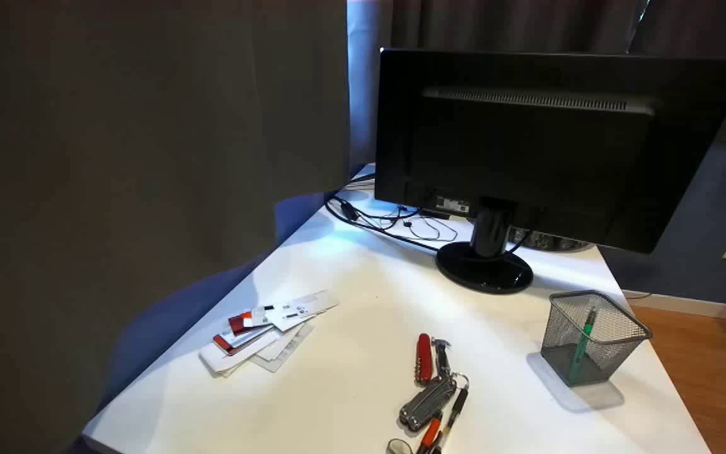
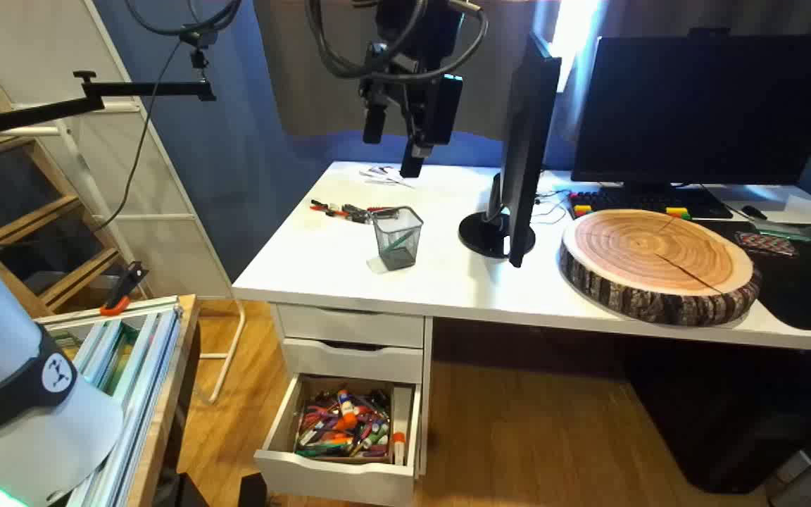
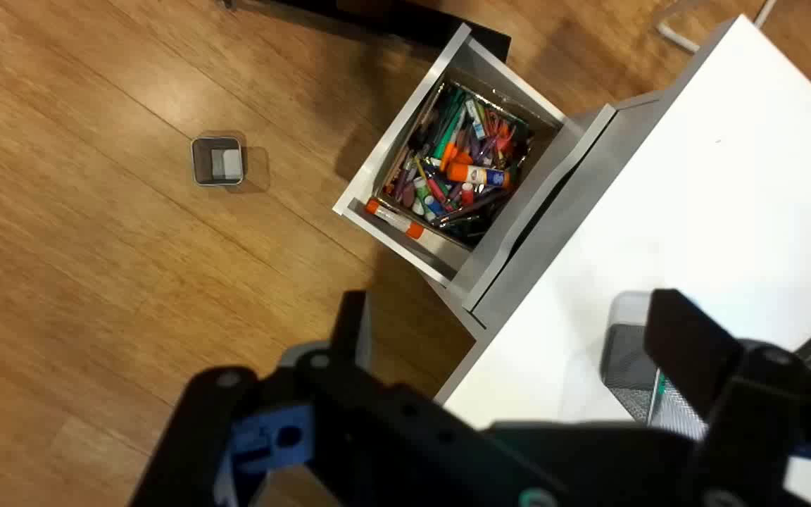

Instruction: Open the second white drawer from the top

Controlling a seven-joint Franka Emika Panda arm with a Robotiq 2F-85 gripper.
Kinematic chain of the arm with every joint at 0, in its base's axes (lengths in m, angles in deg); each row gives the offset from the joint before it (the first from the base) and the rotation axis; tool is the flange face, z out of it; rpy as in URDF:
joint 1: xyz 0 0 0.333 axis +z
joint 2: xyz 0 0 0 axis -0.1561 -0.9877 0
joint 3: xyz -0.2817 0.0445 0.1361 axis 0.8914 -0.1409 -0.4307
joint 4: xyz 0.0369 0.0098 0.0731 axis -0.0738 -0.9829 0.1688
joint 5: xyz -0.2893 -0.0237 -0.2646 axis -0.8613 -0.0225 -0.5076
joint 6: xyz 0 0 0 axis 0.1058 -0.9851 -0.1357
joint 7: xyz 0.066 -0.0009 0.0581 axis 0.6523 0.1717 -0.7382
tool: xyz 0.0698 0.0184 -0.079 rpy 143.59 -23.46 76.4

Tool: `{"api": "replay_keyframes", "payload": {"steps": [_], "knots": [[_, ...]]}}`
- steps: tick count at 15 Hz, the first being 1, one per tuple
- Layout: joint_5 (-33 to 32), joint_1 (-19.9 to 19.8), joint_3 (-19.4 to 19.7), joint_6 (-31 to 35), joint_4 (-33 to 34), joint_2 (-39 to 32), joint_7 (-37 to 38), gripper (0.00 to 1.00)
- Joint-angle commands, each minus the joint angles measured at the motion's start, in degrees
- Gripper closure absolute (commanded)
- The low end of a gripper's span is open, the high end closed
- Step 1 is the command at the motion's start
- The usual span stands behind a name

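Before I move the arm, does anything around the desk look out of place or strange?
Yes. The third drawer from the top stands open, showing pens and glue sticks, although the task names the second drawer. A slice of tree trunk, with a crack in its top, is unusual on a desk. Papers there lie untidily.

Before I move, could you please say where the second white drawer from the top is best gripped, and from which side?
Take the second drawer by the middle of its upper edge, from the front, slightly above: a dark slot dips in there, likely leaving room behind the lip for one of the jaws. The open drawer below juts out, so coming from underneath looks cramped.
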Motion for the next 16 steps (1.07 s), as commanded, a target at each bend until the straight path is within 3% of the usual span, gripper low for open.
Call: {"api": "replay_keyframes", "payload": {"steps": [1, 12, 16], "knots": [[0.11, -0.65, -0.63, -0.1, 0.08, -0.02, -0.08, 0.0], [0.11, -0.65, -0.63, -0.1, 0.08, -0.03, -0.08, 0.0], [5.19, 0.71, -1.07, 4.74, -1.79, -4.89, -5.08, 0.0]]}}
